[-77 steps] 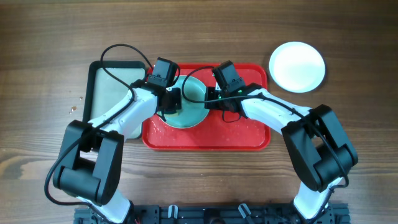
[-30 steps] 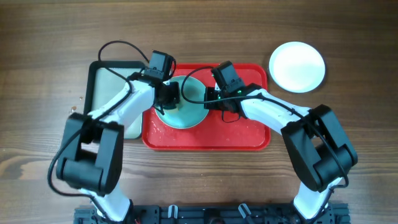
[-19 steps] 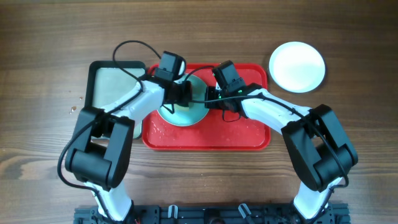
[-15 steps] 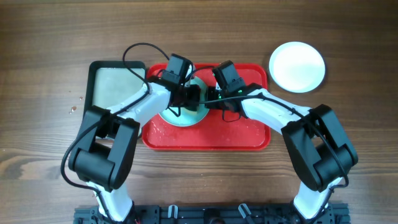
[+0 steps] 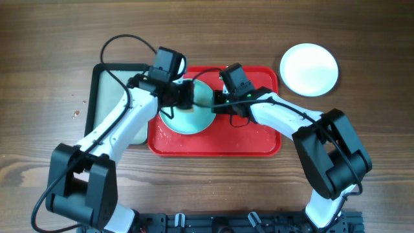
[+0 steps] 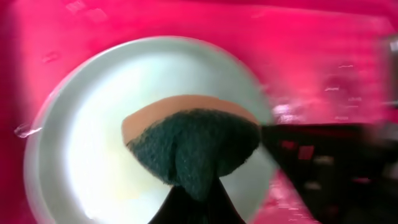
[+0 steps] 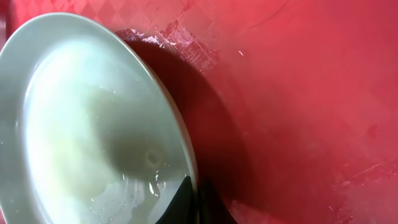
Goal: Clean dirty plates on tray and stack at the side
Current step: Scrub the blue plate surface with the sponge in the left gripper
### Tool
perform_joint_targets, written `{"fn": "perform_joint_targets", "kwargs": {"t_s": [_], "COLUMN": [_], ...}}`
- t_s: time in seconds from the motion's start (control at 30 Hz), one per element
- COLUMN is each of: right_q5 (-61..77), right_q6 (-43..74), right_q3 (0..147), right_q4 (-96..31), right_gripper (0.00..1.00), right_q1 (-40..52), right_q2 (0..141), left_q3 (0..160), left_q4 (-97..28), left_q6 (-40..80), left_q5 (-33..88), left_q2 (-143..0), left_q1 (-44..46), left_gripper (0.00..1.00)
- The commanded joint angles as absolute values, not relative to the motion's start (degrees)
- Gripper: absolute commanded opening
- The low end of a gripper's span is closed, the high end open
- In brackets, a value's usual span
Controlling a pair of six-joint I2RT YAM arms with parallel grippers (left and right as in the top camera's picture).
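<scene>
A pale aqua plate (image 5: 187,116) sits on the red tray (image 5: 252,139). My right gripper (image 5: 217,103) is shut on the plate's right rim. In the right wrist view the rim (image 7: 180,134) runs between the two fingers of the gripper (image 7: 196,202), and a dark shadow lies under that edge. My left gripper (image 5: 183,97) is shut on a sponge (image 6: 193,146), orange with a dark green scouring face, which is held just above the plate's wet inside (image 6: 87,155). A white plate (image 5: 309,69) lies alone on the table at the far right.
A smaller black-rimmed tray (image 5: 103,77) with a pale green inside lies against the red tray's left side, under my left arm. Water drops glisten on the red tray's floor (image 7: 298,93). A black rail runs along the table's front edge (image 5: 213,223).
My left gripper swept the sponge right across the plate, then back left toward its upper middle. The right gripper and the plate have stayed put.
</scene>
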State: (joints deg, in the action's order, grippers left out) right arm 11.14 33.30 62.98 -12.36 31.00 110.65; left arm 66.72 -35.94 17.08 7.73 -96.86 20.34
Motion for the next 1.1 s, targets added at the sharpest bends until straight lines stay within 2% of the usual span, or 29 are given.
{"fn": "perform_joint_targets", "kwargs": {"t_s": [0.0,0.43,0.57,0.7,0.8,1.07], "right_q5": [12.23,12.25,12.25,12.23,12.23,12.23], "right_q6": [32.91,32.93,32.93,32.77,32.51,31.62], "right_q3": [62.54,62.54,62.54,62.54,62.54,62.54], "right_q4": [-12.05,-12.08,-12.05,-12.1,-12.1,-12.05], "right_gripper": [0.04,0.04,0.04,0.04,0.04,0.04], "right_q1": [31.33,31.33,31.33,31.33,31.33,31.33], "right_q2": [111.59,111.59,111.59,111.59,111.59,111.59], "left_q3": [66.43,62.98,63.05,66.61,67.31,67.31], "left_q4": [-37.3,-33.89,-33.17,-32.88,-29.17,-25.1], "left_q6": [17.17,18.31,18.65,18.7,18.7,17.1], "left_q5": [0.08,-2.31,8.75,9.65,14.81,26.06], "left_q2": [-97.25,-106.34,-106.08,-99.07,-94.45,-101.32], "left_q1": [19.57,19.59,19.64,19.57,19.57,19.22], "left_gripper": [0.04,0.04,0.04,0.04,0.04,0.04]}}
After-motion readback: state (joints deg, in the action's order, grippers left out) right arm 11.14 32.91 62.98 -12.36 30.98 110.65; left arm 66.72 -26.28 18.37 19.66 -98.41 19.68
